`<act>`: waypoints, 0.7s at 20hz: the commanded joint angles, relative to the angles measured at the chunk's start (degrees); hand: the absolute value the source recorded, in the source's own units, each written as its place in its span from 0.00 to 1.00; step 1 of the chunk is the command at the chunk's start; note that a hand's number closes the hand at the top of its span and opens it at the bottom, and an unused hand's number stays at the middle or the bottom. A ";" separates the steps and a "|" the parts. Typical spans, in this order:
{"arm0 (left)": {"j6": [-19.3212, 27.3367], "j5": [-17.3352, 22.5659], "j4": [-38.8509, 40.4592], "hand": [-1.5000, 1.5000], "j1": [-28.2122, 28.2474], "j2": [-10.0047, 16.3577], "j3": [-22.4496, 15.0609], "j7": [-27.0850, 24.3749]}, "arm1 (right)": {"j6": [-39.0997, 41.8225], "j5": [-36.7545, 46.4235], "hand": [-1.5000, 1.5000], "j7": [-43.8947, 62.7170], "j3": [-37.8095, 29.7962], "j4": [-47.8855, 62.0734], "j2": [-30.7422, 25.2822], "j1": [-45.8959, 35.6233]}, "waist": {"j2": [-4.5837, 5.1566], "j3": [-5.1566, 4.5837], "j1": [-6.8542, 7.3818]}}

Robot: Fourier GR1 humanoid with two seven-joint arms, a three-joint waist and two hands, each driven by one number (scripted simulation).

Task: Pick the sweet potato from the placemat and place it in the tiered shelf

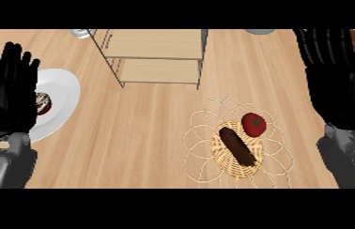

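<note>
Head view first: the dark brown, elongated sweet potato (238, 145) lies diagonally across the round woven straw placemat (223, 161), right of centre on the pale wooden tabletop (145, 129). A round red tomato (254, 124) sits just beside its upper end. It looks stiff, solid and rough-skinned, so unlikely to slip; I'd take it across the middle, fingers either side of its length, clear of the tomato. The wood-and-wire tiered shelf (156, 44) stands well apart at the top, nothing showing on its two visible boards. A round white plate (62, 89) at left carries something dark, partly hidden. The left hand (17, 94) rests at the left edge, fingers spread upward; the right hand (331, 82) likewise at the right edge, holding nothing.
</note>
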 commanded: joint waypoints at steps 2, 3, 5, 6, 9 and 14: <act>-5.07 1.27 5.02 0.50 3.83 1.02 -0.90 1.27 | 1.44 7.12 1.00 2.88 0.84 -2.83 -7.31 -0.05 | 1.57 0.53 -1.10; -5.56 1.16 4.53 0.50 7.27 0.40 -3.25 3.32 | 1.35 11.35 1.00 2.16 1.40 -2.62 -10.41 1.49 | 1.40 0.49 -1.27; -7.39 1.45 7.72 0.50 10.44 0.08 -6.43 7.29 | 3.45 16.42 1.00 3.23 1.00 -2.84 -17.37 0.44 | 1.42 0.35 -2.26; -8.97 1.41 10.01 0.50 11.70 -0.11 -8.07 7.94 | 4.59 19.52 1.00 2.57 1.56 -2.10 -20.33 2.04 | 1.82 0.28 -3.59; -10.65 2.98 10.77 0.50 13.22 -1.45 -9.12 8.48 | -1.56 28.86 1.00 12.95 0.69 6.78 -25.45 5.68 | 2.25 0.17 -2.89; -15.63 2.91 16.05 0.50 10.67 -1.85 -8.96 6.81 | 3.12 28.97 0.00 6.66 0.74 3.00 -24.53 14.00 | 1.62 0.65 -1.12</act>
